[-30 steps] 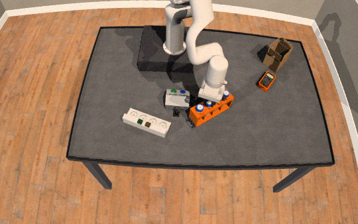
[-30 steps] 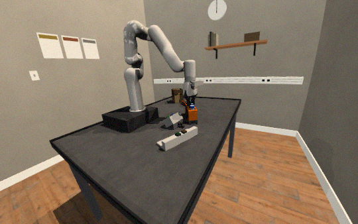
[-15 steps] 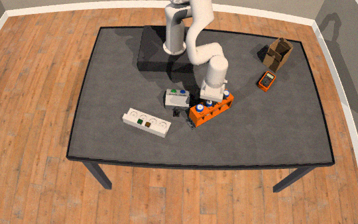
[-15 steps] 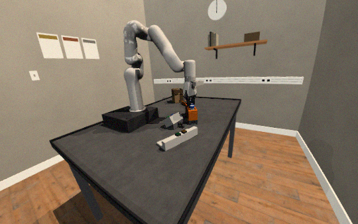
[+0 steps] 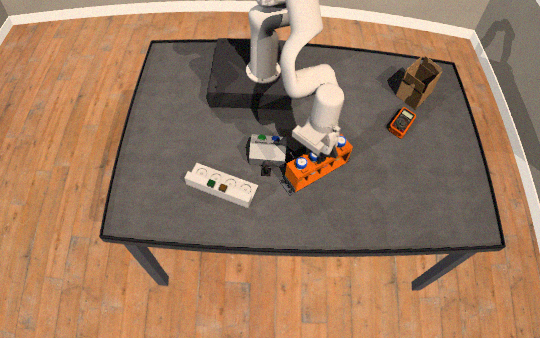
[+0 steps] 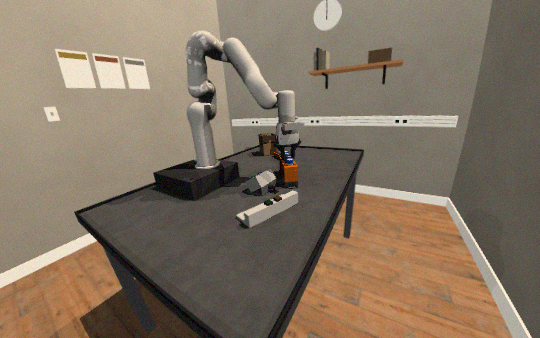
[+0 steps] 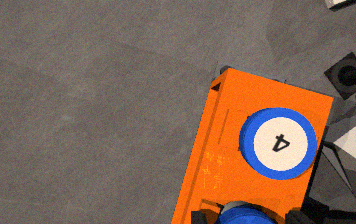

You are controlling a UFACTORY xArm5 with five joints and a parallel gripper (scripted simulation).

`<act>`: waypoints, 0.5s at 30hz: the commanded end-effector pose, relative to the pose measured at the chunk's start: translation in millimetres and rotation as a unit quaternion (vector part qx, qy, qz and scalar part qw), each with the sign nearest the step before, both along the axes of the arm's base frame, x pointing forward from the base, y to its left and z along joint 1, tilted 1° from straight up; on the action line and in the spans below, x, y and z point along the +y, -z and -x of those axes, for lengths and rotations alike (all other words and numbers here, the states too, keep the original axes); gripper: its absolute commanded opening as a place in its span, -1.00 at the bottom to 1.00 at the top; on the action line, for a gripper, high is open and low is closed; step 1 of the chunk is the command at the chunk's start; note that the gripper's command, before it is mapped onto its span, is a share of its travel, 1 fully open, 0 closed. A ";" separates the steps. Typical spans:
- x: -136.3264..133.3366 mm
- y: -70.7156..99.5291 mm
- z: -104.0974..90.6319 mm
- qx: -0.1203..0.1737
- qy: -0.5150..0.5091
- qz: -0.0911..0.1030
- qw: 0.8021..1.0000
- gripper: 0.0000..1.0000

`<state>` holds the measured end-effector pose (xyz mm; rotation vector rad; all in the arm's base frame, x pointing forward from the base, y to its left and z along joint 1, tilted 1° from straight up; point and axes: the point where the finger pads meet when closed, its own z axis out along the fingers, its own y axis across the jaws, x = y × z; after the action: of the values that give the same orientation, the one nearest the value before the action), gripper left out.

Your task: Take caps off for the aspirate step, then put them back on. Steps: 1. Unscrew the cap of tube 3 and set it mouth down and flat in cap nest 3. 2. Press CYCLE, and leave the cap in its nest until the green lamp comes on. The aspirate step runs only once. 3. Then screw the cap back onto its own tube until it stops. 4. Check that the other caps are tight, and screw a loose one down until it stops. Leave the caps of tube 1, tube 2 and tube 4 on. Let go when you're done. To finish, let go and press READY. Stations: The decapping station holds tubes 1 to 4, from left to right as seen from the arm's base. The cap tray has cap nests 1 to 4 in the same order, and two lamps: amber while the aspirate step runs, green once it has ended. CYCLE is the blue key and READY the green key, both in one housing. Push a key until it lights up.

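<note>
Four upright capped tubes; station point(image 5: 311, 176) lies diagonally.

blue-capped tubes point(image 7: 278, 143) in orange station point(image 5: 314, 172)

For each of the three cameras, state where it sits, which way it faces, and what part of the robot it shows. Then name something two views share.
Top: high above, facing down on the table; shows the arm over the orange decapping station.
Exterior: off a table corner, facing the arm and far walls.
Wrist: on the arm, facing straight down at cap 4; almost none of the robot shows.
Shared: top and exterior both show the white cap tray.
</note>
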<state>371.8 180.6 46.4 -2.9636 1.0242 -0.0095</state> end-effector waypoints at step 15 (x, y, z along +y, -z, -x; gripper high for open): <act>0.7 -1.2 -1.2 -0.001 0.444 -0.003 0.896 -0.08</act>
<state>371.8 180.6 46.4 -2.3863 2.0312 -0.0055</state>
